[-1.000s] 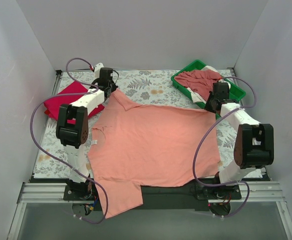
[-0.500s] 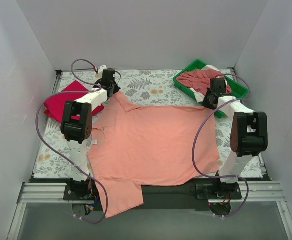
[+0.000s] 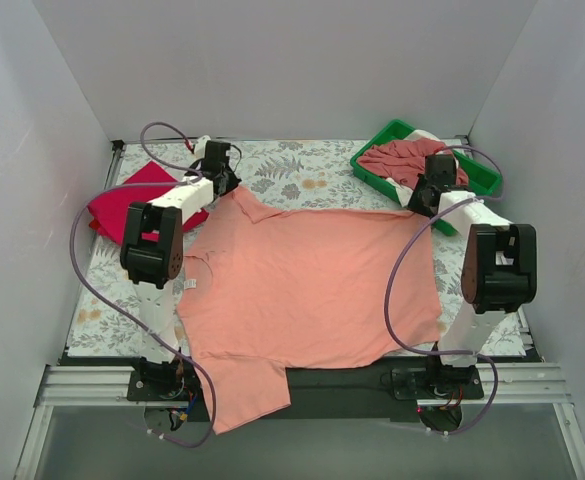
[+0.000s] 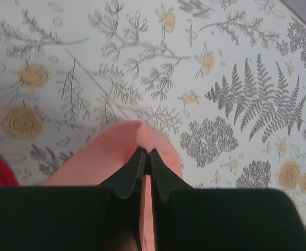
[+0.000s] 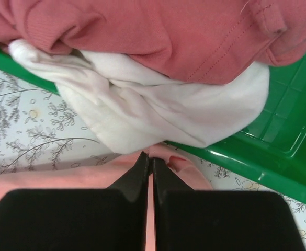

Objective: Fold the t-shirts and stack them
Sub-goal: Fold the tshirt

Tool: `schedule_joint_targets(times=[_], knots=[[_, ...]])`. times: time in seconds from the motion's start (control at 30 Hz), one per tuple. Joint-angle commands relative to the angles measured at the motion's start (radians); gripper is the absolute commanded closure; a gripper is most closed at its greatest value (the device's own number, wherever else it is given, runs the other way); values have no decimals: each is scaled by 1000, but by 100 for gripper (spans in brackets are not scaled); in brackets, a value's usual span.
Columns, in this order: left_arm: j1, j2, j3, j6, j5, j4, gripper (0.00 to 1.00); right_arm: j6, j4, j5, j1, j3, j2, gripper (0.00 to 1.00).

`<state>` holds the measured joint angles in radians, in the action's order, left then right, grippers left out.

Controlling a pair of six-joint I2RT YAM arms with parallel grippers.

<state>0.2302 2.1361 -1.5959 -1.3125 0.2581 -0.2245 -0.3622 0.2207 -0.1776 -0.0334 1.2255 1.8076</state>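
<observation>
Two salmon-pink shirt (image 3: 307, 285) corners vanish inside the left gripper (image 4: 145, 155) and right gripper (image 5: 148, 158).

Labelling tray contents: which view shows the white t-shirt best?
Right wrist. The white t-shirt fills mid-frame, spilling over the green tray rim under the dusty rose-red t-shirt. Top external shows only white slivers; left wrist shows none.

Pulled pink shirt (image 3: 307, 290) far edge slightly farther back with left gripper (image 3: 228, 186) and right gripper (image 3: 413, 204); nudged green tray (image 3: 478, 173) rightward.
</observation>
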Motion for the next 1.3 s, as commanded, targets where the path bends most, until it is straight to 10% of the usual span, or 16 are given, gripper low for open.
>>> schedule_joint_targets(times=[0.0,0.53,1.27], knots=[[-5,-203,97,-88,-32,-55,100,29,-49,32,9,-32,-109,99],[96,-824,648,-280,15,-123,100,94,25,35,9,-93,-235,99],[190,-1266,800,-485,-46,-388,100,151,109,50,9,-49,-297,99]])
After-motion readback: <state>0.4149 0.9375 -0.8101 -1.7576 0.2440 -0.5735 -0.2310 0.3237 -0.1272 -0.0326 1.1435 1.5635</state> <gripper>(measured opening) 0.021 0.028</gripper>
